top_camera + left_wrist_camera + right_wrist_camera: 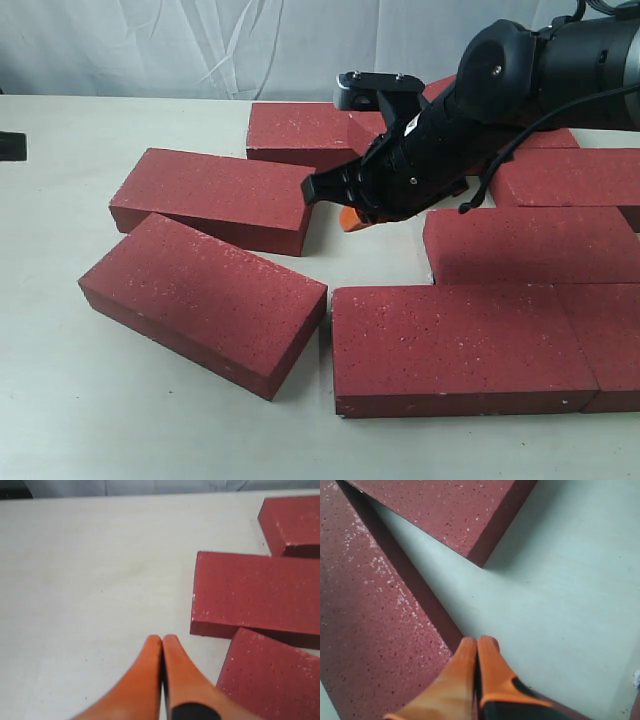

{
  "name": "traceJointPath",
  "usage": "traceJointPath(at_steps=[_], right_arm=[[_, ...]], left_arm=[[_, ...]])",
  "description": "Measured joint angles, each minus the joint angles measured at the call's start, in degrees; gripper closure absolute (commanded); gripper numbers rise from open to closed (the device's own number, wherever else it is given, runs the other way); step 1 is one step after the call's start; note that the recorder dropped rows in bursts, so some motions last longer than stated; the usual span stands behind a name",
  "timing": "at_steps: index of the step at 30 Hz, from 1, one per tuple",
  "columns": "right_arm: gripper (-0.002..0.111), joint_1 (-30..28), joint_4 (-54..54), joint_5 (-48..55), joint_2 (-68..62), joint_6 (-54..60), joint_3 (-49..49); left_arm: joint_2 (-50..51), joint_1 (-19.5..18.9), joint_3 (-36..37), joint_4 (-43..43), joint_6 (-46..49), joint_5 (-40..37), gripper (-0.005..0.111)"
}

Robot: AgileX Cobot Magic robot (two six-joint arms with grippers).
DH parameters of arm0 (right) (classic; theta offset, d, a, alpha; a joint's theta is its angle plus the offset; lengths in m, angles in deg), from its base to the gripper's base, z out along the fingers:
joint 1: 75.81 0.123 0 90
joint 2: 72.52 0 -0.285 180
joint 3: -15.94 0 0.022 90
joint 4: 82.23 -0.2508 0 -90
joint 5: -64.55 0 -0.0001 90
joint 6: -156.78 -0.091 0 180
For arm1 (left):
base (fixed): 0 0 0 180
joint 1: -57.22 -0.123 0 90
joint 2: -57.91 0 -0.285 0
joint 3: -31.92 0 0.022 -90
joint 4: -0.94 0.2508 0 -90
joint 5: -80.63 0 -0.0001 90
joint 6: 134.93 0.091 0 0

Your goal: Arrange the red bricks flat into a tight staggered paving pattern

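Right gripper (351, 219) pressed together, empty — held well above the table near skewed brick (215, 198), likely for nudging toward red bricks (530, 245) laid at 3 o'clock. Left gripper (162, 641) likewise pressed together, over bare desk (75, 580).

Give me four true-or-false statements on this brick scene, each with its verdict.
1. The right gripper is shut and empty. True.
2. The left gripper clamps a red brick. False: it is shut on nothing, over bare table.
3. The front left brick lies skewed to the front middle brick. True.
4. One brick stands on end. False: all bricks in view lie on a broad face.
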Motion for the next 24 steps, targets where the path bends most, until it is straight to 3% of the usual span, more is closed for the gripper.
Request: traceJointPath(at_steps=[14, 19, 24], right_arm=[[0.109, 2.58, -0.75, -0.41, 0.00, 0.00, 0.00], [0.109, 2.69, -0.75, -0.75, -0.38, 0.00, -1.00], [0.109, 2.73, -0.26, 3.13, -3.86, -0.11, -7.27]], left_arm=[[33.47, 0.00, -29.44, -0.56, 3.98, -28.23, 0.107], [41.16, 0.00, -35.25, -2.80, 4.98, -31.07, 0.107], [45.05, 0.00, -36.61, -4.46, 5.13, -30.52, 0.107]])
